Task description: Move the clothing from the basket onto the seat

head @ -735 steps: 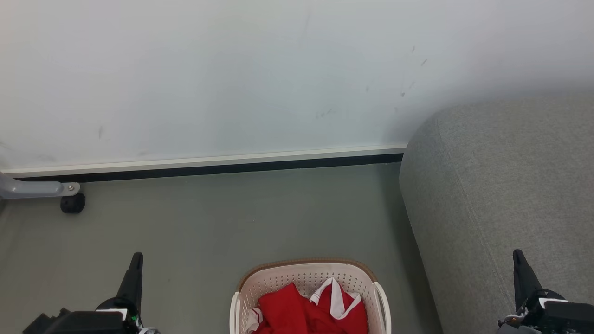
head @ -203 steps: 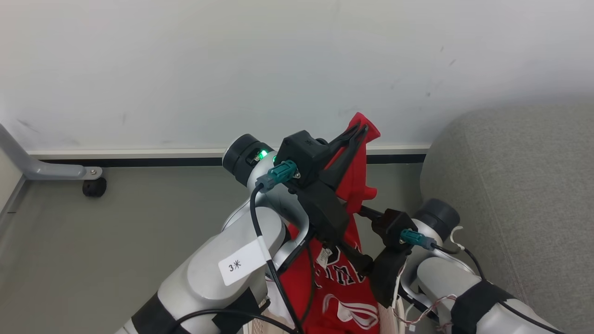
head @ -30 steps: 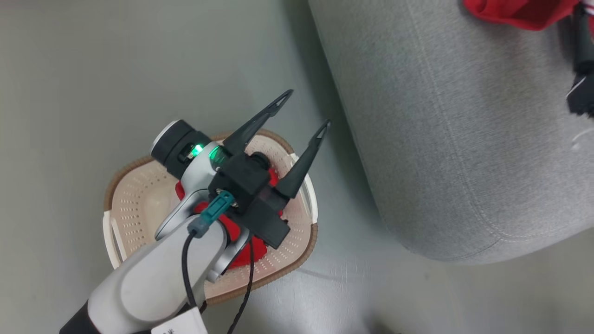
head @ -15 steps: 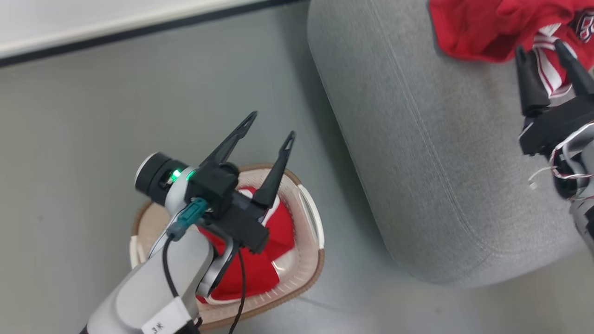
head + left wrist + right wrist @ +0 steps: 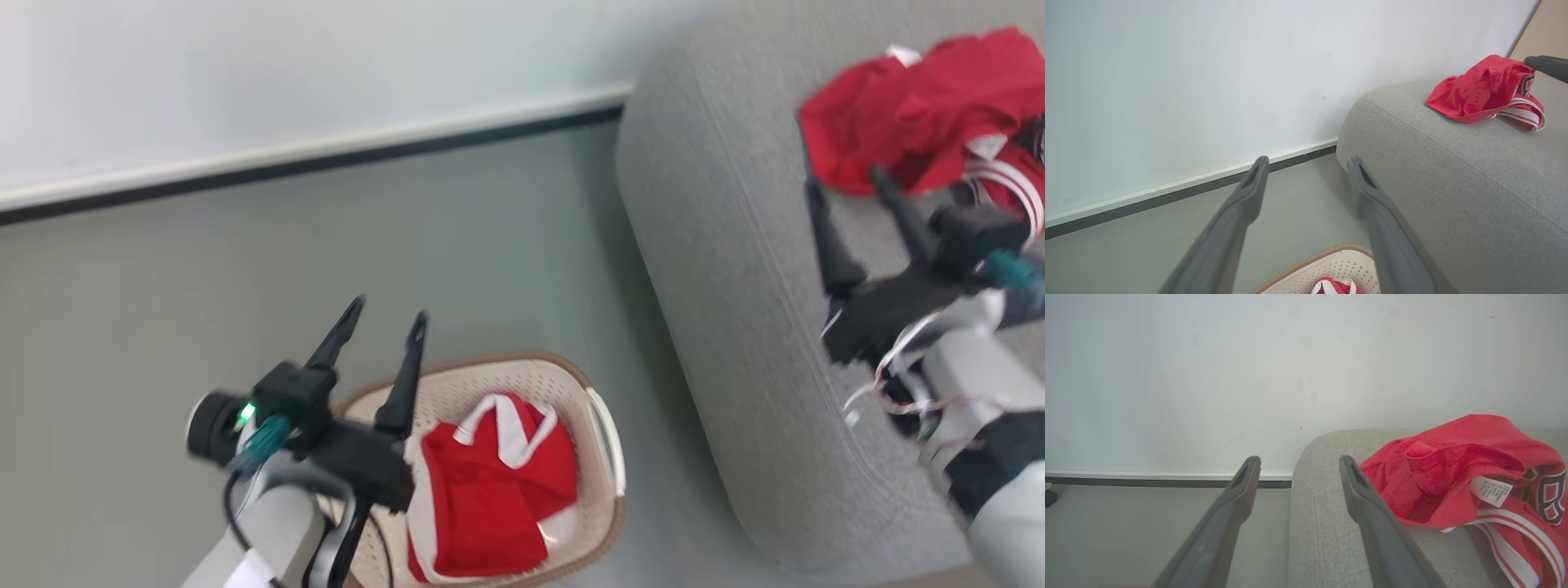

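The basket (image 5: 522,380) holds one red garment (image 5: 490,490); a second garment (image 5: 914,122) lies on the seat (image 5: 735,327). Jaws of left gripper (image 5: 389,309) and right gripper (image 5: 843,178) stand wide open, empty.

Red clothing heaps (image 5: 914,122): two (garments per heap unclear). Basket (image 5: 531,377): one. Seat (image 5: 735,286): one.

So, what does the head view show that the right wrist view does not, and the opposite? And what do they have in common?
Head view: the basket on the floor, a red garment with white edging lying in it, and the left claw, open and empty.
Right wrist view: a white care label and dark lettering on the red clothing.
Shared: the grey seat with that red clothing on top, the right claw open and empty near it, the pale wall and the floor.
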Robot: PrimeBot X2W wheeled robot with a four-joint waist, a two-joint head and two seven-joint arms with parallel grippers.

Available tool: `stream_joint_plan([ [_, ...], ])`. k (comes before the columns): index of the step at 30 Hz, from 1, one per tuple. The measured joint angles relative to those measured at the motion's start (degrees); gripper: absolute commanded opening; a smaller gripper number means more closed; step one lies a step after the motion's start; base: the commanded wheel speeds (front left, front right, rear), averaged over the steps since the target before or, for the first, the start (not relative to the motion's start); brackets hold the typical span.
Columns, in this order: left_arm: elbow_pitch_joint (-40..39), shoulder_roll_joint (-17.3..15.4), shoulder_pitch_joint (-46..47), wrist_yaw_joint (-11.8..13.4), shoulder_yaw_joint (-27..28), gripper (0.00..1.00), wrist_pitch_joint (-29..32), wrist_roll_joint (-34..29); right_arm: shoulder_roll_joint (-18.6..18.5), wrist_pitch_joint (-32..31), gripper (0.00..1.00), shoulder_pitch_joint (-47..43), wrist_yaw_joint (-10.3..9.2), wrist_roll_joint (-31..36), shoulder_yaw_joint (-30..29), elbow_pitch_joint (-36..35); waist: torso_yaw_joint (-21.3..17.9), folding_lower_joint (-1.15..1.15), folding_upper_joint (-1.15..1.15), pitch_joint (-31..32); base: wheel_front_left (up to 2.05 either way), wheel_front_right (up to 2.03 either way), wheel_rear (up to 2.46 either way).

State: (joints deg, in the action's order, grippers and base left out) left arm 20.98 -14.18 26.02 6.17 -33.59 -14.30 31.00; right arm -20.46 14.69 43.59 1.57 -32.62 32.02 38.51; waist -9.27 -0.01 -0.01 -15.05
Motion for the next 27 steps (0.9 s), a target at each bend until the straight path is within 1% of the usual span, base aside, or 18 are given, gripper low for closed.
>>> stream_joint_plan([
  [2,0.01,-0.16,-0.97,0.34,0.64,1.00,0.00,0.31,0.29,0.00,1.00,-1.10,-0.21,0.10,-0.03,-0.76,0.48,0.00,0.00,0.71,0.00,0.00,0.00],
  [4,-0.07,-0.49,-2.99,0.41,1.98,1.00,0.00,0.40,0.81,0.00,1.00,-3.08,-0.88,0.55,-0.02,-2.09,1.42,0.00,0.00,2.15,0.00,0.00,0.00],
  [10,-1.53,-1.75,-9.85,0.85,6.87,1.00,0.00,1.14,2.32,0.00,1.00,-9.26,-3.48,2.02,0.31,-6.76,3.88,0.00,0.00,6.39,0.00,0.00,0.00],
  [15,-3.70,-2.18,-15.90,0.94,10.43,1.00,0.00,1.13,2.99,0.00,1.00,-14.77,-5.31,3.26,0.57,-10.87,5.42,0.00,0.00,9.66,0.00,0.00,0.00],
  [17,-4.86,-2.24,-17.89,0.94,11.70,1.00,0.00,1.12,3.02,0.00,1.00,-16.70,-5.68,3.63,0.58,-12.52,5.91,0.00,0.00,10.77,0.00,0.00,0.00],
  [18,-6.21,-2.38,-19.77,0.94,13.13,1.00,0.00,1.01,3.11,0.00,1.00,-18.49,-6.19,4.16,0.64,-14.26,6.34,0.00,0.00,11.75,0.00,0.00,0.00],
  [22,-8.42,-1.80,-23.20,0.94,16.64,1.00,0.00,-0.40,3.14,0.00,1.00,-21.73,-6.94,4.55,0.37,-17.58,6.96,0.00,0.00,13.11,0.00,0.00,0.00],
  [27,-11.99,0.29,-27.53,0.96,20.65,1.00,0.00,-3.53,3.12,0.00,1.00,-26.98,-7.70,5.70,-1.15,-21.57,7.25,0.01,0.01,13.92,0.00,0.00,0.00],
])
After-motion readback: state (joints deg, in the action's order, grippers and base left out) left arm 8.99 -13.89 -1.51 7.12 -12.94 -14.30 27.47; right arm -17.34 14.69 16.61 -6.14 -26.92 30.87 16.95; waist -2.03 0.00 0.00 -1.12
